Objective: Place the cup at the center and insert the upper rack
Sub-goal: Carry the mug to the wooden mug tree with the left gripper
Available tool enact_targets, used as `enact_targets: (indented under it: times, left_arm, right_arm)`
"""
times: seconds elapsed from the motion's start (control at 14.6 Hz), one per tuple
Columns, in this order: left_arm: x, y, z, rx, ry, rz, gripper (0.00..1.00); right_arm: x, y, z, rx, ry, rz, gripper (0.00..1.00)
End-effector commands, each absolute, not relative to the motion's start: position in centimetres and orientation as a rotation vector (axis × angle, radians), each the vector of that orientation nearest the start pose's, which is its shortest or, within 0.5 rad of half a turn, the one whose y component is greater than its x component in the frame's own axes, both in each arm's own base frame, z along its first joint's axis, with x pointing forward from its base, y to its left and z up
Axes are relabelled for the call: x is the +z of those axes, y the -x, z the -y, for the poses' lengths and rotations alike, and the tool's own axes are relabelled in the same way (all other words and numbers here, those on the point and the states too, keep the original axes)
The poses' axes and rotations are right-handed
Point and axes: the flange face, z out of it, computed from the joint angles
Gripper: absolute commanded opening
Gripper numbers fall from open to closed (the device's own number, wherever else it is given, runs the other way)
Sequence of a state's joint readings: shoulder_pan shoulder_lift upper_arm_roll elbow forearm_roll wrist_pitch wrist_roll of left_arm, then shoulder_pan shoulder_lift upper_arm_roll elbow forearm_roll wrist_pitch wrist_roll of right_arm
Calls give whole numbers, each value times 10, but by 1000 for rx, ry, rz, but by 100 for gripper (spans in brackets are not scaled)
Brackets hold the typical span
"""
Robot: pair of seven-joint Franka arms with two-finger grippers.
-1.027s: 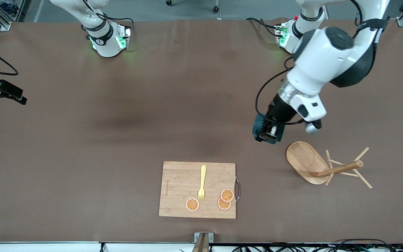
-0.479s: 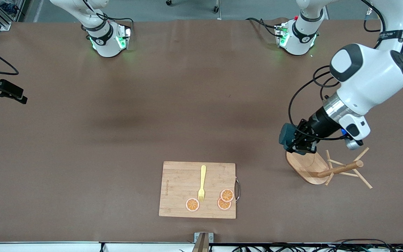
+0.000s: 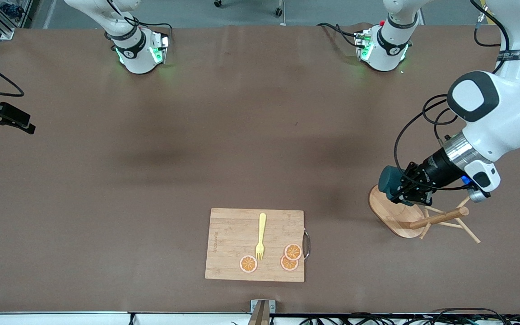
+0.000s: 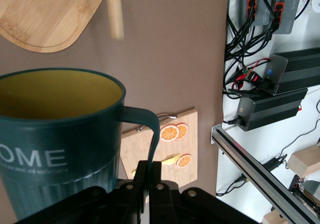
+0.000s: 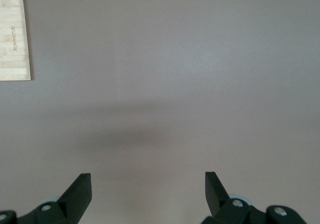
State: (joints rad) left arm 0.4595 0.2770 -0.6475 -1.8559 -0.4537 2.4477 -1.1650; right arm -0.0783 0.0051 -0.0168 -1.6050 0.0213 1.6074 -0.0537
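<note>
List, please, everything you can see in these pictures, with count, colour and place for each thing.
cup: one, dark teal with yellow inside, held in the air over the upper rack's base.
upper rack: one, light wood, standing upright on the table at the left arm's end.
cutting board: one, bamboo, with a metal handle, near the front camera's edge of the table.
fork: one, yellow, on the cutting board.
orange slices: three, orange, on the cutting board beside the fork's tines.
table: one, brown.
left claw: one, black, shut on the cup's handle.
right claw: one, black, open, waiting over bare table.
</note>
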Motion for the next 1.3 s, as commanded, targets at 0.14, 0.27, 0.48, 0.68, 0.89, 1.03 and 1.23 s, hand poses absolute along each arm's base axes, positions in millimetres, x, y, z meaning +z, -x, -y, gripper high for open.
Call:
enact_targets:
  times: [0.14, 0.27, 0.48, 0.68, 0.89, 1.03, 1.23]
  left_arm:
    - [435, -659, 72, -96, -1918, -1526, 0]
    - [437, -668, 68, -95, -1894, -1521, 0]
    - [437, -677, 61, -106, -1857, -1525, 0]
    - [430, -680, 47, -107, -1841, -1546, 0]
    - [424, -682, 33, -107, -1824, -1567, 0]
    - [421, -683, 27, -105, -1816, -1576, 0]
    - [414, -687, 16, -107, -1805, -1577, 1]
  right_arm:
    - [615, -551, 51, -1, 3130, -48, 100]
    - [615, -551, 51, -1, 3130, -51, 100]
    - [615, -551, 51, -1, 3130, -51, 100]
    - [615, -551, 51, -1, 3130, -51, 100]
    - [615, -551, 51, -1, 3130, -51, 100]
    - [615, -551, 52, -1, 3130, -53, 100]
    - [614, -550, 51, 15, 3129, -51, 100]
